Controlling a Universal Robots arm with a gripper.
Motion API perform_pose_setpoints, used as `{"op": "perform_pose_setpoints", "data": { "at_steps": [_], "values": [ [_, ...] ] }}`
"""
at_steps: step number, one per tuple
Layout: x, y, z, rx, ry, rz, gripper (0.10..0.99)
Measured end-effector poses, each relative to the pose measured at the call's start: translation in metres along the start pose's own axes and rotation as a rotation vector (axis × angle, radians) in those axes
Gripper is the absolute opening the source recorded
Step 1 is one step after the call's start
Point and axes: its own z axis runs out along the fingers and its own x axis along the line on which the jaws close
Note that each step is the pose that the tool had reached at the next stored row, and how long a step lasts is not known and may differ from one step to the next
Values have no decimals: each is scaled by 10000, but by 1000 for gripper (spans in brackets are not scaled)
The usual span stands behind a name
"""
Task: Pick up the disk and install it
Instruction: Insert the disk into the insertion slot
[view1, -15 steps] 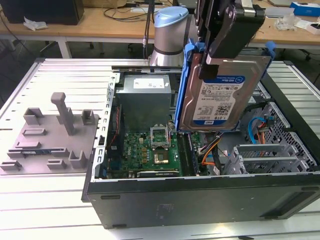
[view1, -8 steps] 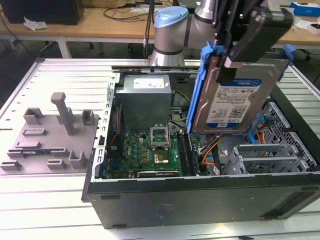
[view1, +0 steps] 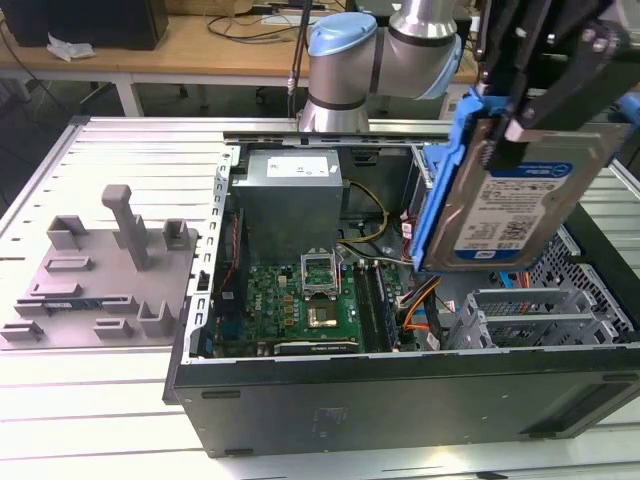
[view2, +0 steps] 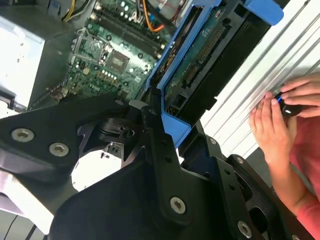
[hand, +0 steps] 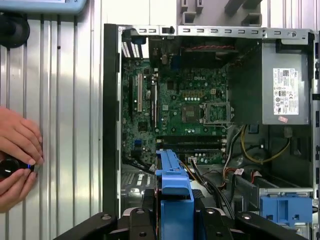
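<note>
Above the open computer case (view1: 400, 372), toward the exterior view's right, the disk (view1: 505, 205) hangs clear of everything beneath it, standing on edge with its white-and-blue label facing the camera and its blue rail running down the side toward the exterior view's left. The gripper (view1: 520, 122) has its black fingers closed tight against the disk's upper end, carrying it in the air. In the second wrist view the disk's green circuit side (view2: 200, 50) shows between the blue rails, and in the first wrist view its blue carrier (hand: 175, 192) sits framed by the black gripper body. Below the disk in the exterior view lies the grey metal cage (view1: 530, 312), and in the first wrist view a blue latch piece (hand: 285, 207) shows near the case's corner. Deeper in the case are the green motherboard (view1: 300, 295) and the grey power supply (view1: 290, 195). A grey fixture (view1: 100, 265) rests on the ribbed table (view1: 110, 150) toward the exterior view's left. A person's hands (hand: 17, 147) lie on the table beside the case, cupping a small dark object.
</note>
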Motion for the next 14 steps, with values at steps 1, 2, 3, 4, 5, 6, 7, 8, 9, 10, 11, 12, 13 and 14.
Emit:
{"op": "perform_pose_setpoints", "data": {
  "at_steps": [1,2,3,4,5,6,7,8,9,10,11,12,13,14],
  "values": [
    [7,-57,-2,-1,1,0,369],
    [13,-109,-3,0,0,-1,369],
    [18,-143,-4,0,-1,-1,369],
    [29,-240,-7,-1,0,0,369],
    [40,-331,-10,0,0,0,369],
    [45,-401,-11,0,0,0,369],
    [50,-465,-12,0,1,-1,369],
    [55,-535,-13,0,-1,1,369],
    [56,-575,-14,0,0,0,369],
    [57,-599,-13,0,0,-1,369],
    [56,-621,-12,0,-2,0,369],
    [56,-623,-13,-1,-1,1,369],
    [57,-624,-13,0,0,2,369],
    [57,-624,-13,0,0,2,369]
  ]
}}
